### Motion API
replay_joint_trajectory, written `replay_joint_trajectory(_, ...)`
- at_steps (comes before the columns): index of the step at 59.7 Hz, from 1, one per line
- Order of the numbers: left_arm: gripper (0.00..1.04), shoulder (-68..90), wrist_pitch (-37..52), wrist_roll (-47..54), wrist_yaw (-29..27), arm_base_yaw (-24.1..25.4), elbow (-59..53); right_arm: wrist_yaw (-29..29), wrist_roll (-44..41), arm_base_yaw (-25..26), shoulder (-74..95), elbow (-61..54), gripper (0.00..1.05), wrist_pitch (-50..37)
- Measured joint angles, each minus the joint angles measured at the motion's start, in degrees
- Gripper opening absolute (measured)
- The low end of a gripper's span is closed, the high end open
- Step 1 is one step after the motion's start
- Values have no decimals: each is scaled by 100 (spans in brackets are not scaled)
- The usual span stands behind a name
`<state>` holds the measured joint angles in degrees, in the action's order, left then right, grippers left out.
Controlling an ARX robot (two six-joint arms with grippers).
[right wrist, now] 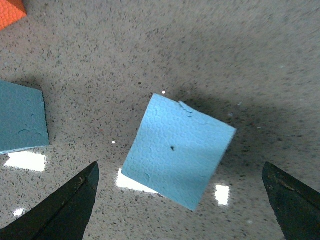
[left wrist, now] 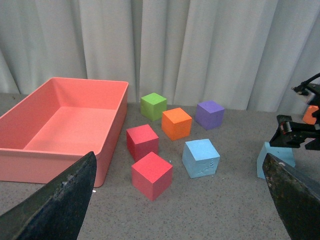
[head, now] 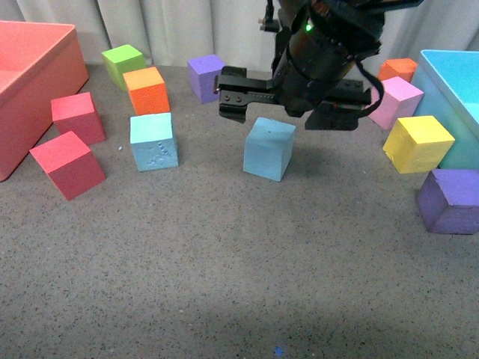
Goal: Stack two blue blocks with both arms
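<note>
Because the plain blue block [right wrist: 177, 150] sits skewed under the wide-open right gripper [right wrist: 179, 166], closing could catch its corners and twist it; the embossed blue block [head: 154, 141] waits to its left.

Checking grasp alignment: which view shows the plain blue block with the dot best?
The right wrist view: the plain blue block is large, seen from above, dot and rotation clear. The front view shows it smaller, below the right arm; the left wrist view catches only part, far off.
</note>
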<state>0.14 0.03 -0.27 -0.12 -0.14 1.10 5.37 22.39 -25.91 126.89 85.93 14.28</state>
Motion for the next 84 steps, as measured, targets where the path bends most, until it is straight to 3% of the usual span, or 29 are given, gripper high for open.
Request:
replay_joint_trajectory(8, 98, 0, 0, 0, 0, 0, 0, 256, -131, 20, -625, -710, 94, -848)
replay_joint_trajectory(11, 98, 0, 0, 0, 2, 0, 0, 1340, -874, 37, -1097, -1836, 82, -3023)
replay_joint_trajectory(13, 98, 0, 0, 0, 11, 0, 0, 1600, -1241, 109, -1403, -2597, 75, -4269)
replay_joint_trajectory(18, 98, 0, 0, 0, -4, 0, 0, 1497, -1856, 442, -2245, -4413, 57, -7060)
replay_joint_trajectory(20, 98, 0, 0, 0, -2, 0, 0, 1355, -1998, 625, -2811, -5171, 48, -7809)
replay_joint_trajectory(23, 98, 0, 0, 0, -2, 0, 0, 1241, -2090, 813, -3357, -5786, 39, -8135)
replay_joint_trajectory(36, 98, 0, 0, 0, 11, 0, 0, 717, -2221, 1316, -4500, -7169, 0, -8032)
replay_joint_trajectory(57, 98, 0, 0, 0, 9, 0, 0, 203, -2227, 1856, -6133, -8011, 1, -7285)
replay_joint_trajectory(70, 98, 0, 0, 0, 9, 0, 0, -52, -2227, 2076, -7187, -8303, 1, -6544)
replay_joint_trajectory(75, 98, 0, 0, 0, 9, 0, 0, -485, -2229, 2435, -7637, -8400, 1, -6188)
replay_joint_trajectory(84, 98, 0, 0, 0, 9, 0, 0, -509, -2227, 2573, -8327, -8505, 1, -5608)
